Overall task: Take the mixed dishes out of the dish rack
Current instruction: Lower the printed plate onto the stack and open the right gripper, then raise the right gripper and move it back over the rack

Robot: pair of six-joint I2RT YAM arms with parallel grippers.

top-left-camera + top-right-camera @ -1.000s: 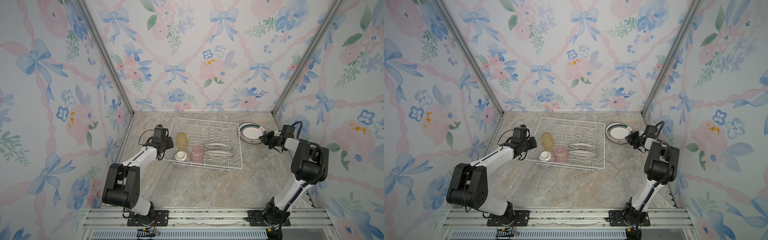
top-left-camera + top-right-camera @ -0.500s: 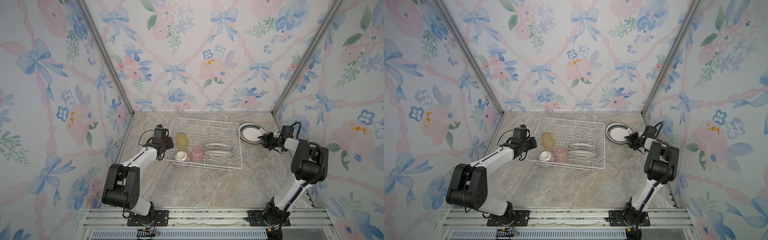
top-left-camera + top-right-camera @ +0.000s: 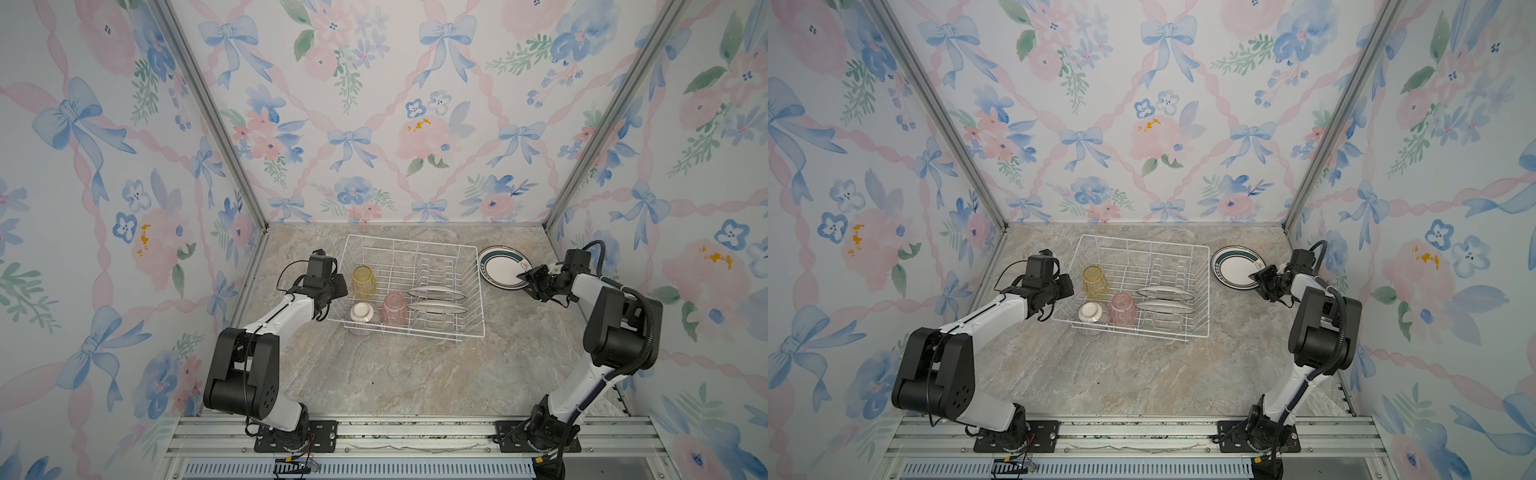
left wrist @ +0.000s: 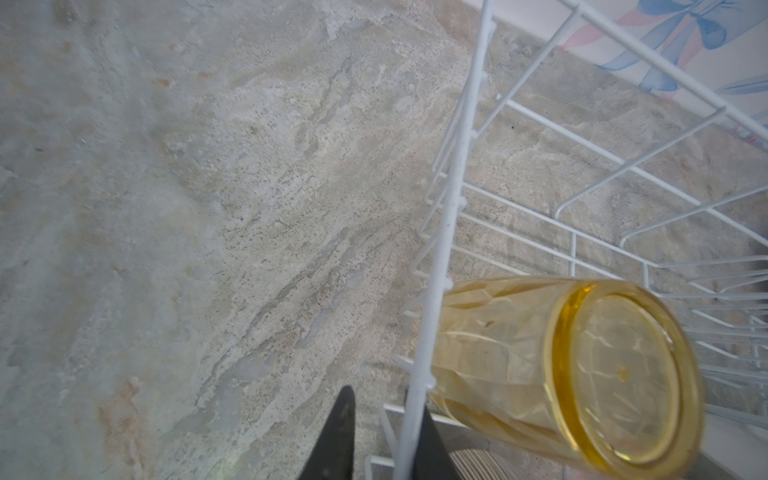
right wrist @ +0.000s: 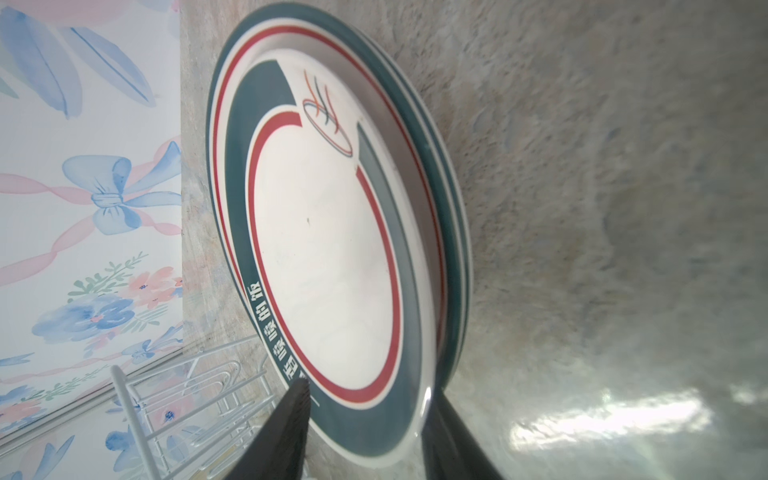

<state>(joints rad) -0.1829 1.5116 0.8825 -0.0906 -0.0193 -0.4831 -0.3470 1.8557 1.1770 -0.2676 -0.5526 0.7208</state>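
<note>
a: what sits nearest you on the mottled stone-look desk point(image 3: 395, 374)?

b: the front of the white wire dish rack point(image 4: 451, 208). in its near left corner you have the small purple-striped bowl point(image 3: 360, 312), upside down, and just beside it the pink translucent tumbler point(image 3: 394, 308), also mouth down. to their right two round white dark-rimmed plates stand on edge in the prongs: the nearer plate point(image 3: 437, 308) and the farther plate point(image 3: 436, 294).

a: and a little farther back?

b: the yellow translucent tumbler point(image 4: 582, 374), mouth down, just inside the rack's left wall. your left pincer point(image 4: 384, 411) is partly open astride that wall's top wire, a finger on each side, but it grips nothing.

a: the far right?

b: a stack of three like plates point(image 5: 324, 249) lies flat on the desk, outside the rack and near its right wall. your right pincer point(image 5: 370, 388) stands open astride the stack's edge, one finger over the top plate's face, one at the side. i can't tell if either finger touches.

a: what does the next move turn on?

b: my guess is a racked plate comes next. both lie to the left of your right pincer, over the rack's right wall, with their rims running left to right across the rack. your right arm is nearer them and free. the left is nearer the tumblers and bowl.
</note>
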